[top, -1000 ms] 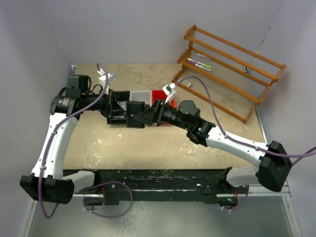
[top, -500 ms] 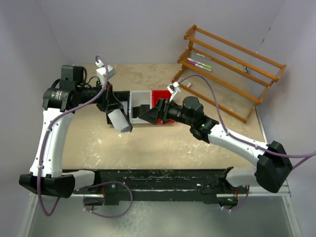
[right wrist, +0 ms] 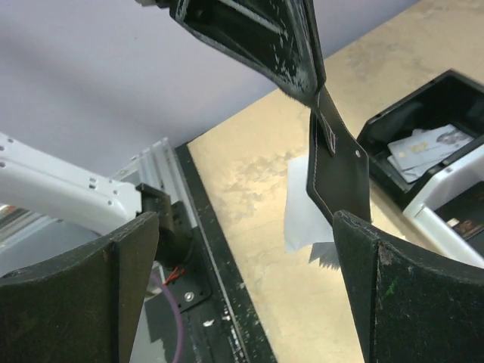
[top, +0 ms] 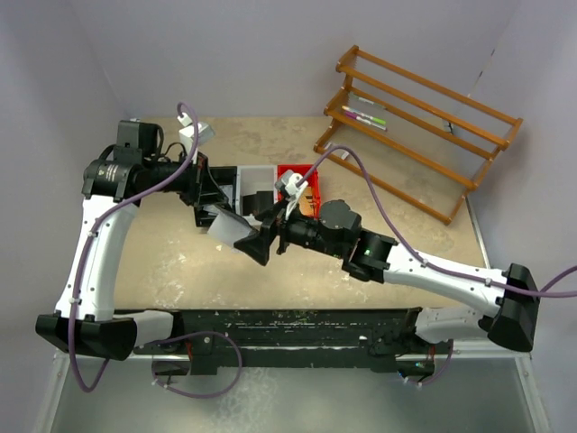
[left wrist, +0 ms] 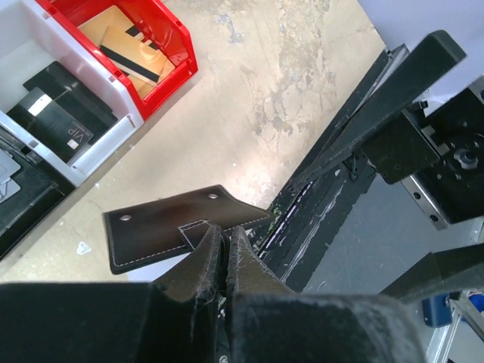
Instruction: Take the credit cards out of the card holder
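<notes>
While hanging aloft, card holder (left wrist: pixel 162 223): left gripper (left wrist: pixel 224 236) is pinching it.
Right gripper (right wrist: pixel 243 221): standing spread wide; should be approaching squarely.

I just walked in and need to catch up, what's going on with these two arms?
The left arm's fingers are pinched shut on a black wallet, holding it up above the table. The right arm's fingers stand wide open just beside it, gripping nothing. A few grey cards lie in a black tray nearby.
</notes>
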Available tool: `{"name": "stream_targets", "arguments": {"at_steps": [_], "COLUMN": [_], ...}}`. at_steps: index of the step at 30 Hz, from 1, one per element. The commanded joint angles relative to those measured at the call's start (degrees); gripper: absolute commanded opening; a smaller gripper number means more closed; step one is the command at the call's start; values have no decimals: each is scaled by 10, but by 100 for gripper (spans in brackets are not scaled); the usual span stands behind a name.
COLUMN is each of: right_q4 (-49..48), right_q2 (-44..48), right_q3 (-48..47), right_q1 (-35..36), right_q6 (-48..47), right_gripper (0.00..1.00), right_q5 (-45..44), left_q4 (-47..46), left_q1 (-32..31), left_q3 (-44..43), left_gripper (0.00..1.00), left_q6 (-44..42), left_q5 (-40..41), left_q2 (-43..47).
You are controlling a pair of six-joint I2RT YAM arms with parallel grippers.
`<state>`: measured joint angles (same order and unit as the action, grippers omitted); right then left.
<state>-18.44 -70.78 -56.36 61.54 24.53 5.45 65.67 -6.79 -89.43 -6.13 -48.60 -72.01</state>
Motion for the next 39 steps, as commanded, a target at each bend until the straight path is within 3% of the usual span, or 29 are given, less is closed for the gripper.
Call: {"name": "stream_targets", "arguments": {"at_steps": [1, 7, 12, 16, 21, 26, 27, 29, 30, 35, 39], "right_q4": [12, 29, 24, 17, 43, 81, 81, 77, 74, 80, 84], "right_q2": [-16, -73, -86, -96, -130, -123, -117, -102, -96, -73, -72], "right_q3": [-54, -102, -108, -109, -141, -157, -156, -152, -148, -148, -162], "right_q1": [24, 41, 42, 42, 42, 25, 8, -39, -63, -124, -144], "right_q6": [-90, -127, -153, -156, -143, -103, -87, -47, -26, 10, 26], "right_gripper": [96, 84, 74, 51, 0, 0, 0, 0, 0, 0, 0], "right_q5": [-95, -178, -197, -177, -124, -44, 5, 98, 147, 291, 369], "left_q4": [-33, -22, -2, 6, 6, 12, 19, 33, 41, 59, 49], "left_q1": [-6, -5, -6, -6, -6, -6, -6, -6, -6, -5, -5], "left_q3": [-18, -18, -32, -37, -41, -42, -42, -41, -41, -31, 1], "left_gripper": [0, 0, 0, 0, 0, 0, 5, 47, 58, 89, 97], "left_q6": [42, 43, 33, 28, 28, 9, -5, -45, -69, -174, -231], "left_q5": [-36, -43, -54, -65, -79, -95, -96, -92, -86, -85, -97], "left_q2": [3, 13, 4, 1, -1, -1, 0, 1, 5, 39, 78]}}
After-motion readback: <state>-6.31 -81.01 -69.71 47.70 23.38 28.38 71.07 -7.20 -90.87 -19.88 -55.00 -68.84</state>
